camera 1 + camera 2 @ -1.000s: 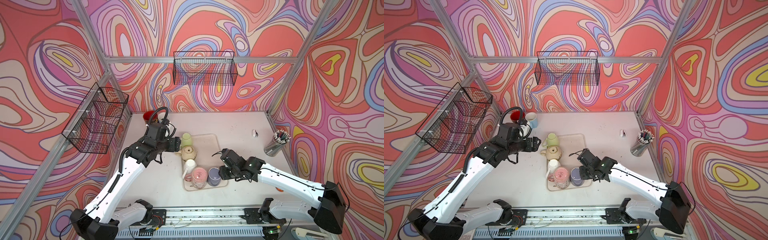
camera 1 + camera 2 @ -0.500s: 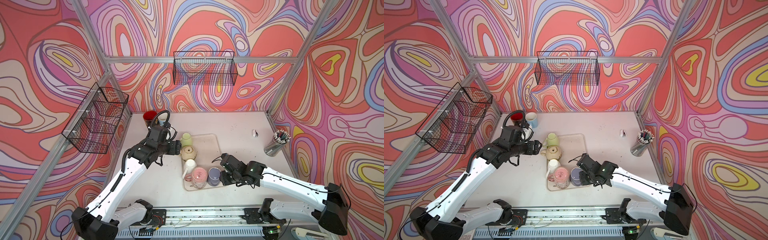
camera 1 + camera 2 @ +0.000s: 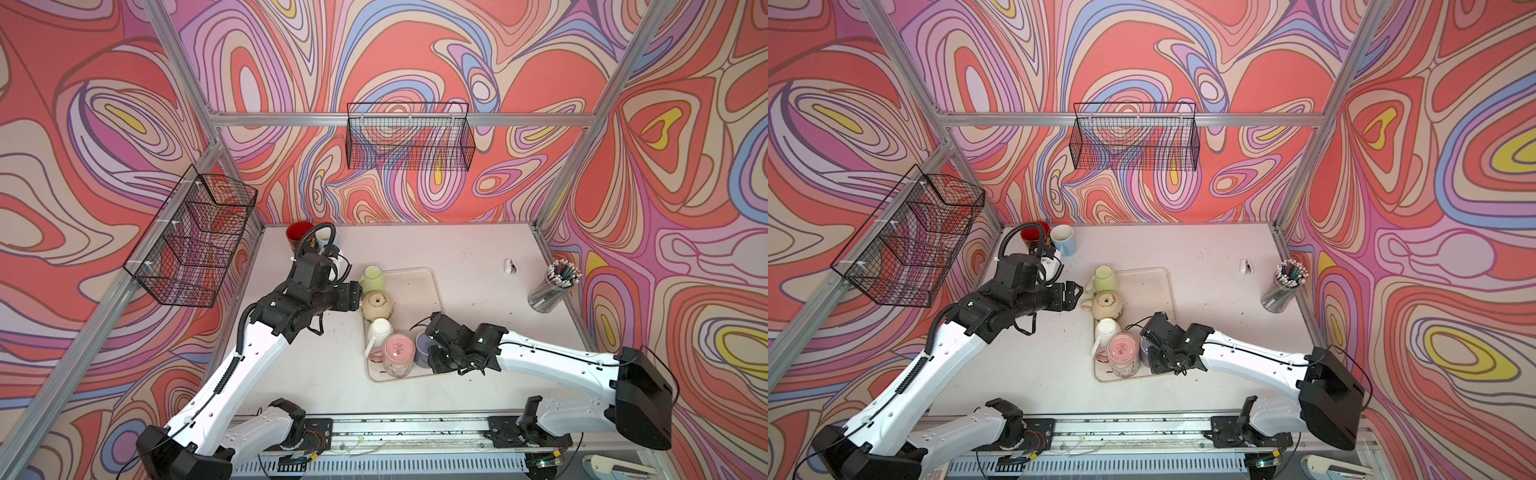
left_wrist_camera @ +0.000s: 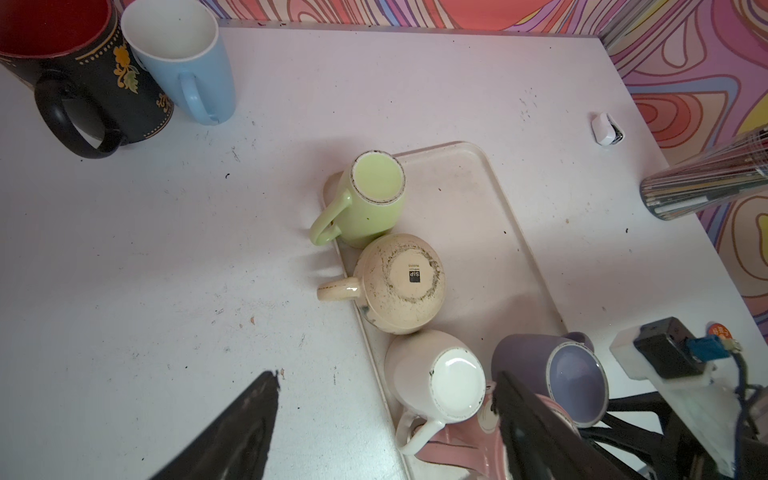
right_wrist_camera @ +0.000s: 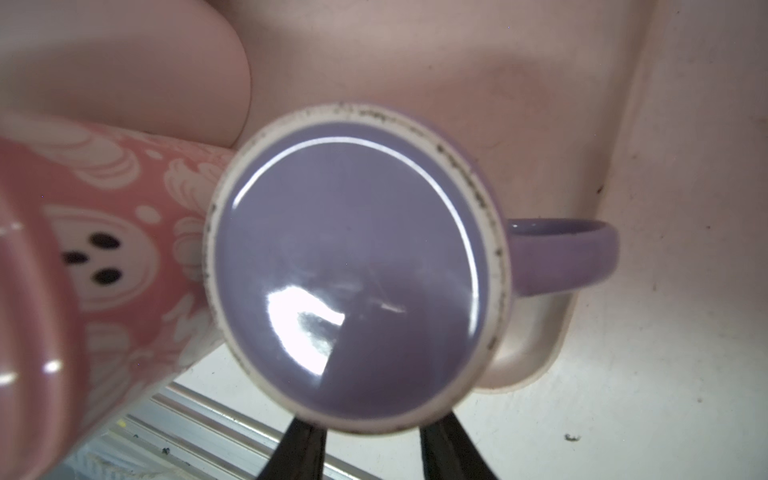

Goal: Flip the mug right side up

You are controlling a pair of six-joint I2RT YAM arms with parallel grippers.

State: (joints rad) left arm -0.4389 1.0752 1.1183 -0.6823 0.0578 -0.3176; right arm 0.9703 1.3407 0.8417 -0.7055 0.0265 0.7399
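A purple mug (image 3: 420,347) (image 5: 353,266) stands upside down in the near right corner of a cream tray (image 3: 419,286), handle pointing right. My right gripper (image 3: 436,359) (image 5: 372,441) is down at its front side. Its fingers (image 5: 299,444) stand partly apart with bare table between them, and their tips are hidden behind the mug's base. Whether they touch the mug does not show. My left gripper (image 3: 355,294) (image 4: 384,376) hangs open and empty at the tray's left edge, beside the beige mug (image 3: 376,306).
Green (image 3: 371,279), beige, white (image 3: 380,331) and pink (image 3: 399,353) mugs stand base up along the tray's left side. A black-and-red mug (image 3: 299,235) and a blue mug (image 3: 326,241) stand upright at the back left. A pen cup (image 3: 555,286) is at the right wall.
My right gripper has moved toward the table's front and come down close against the purple mug. The left arm has only shifted slightly.
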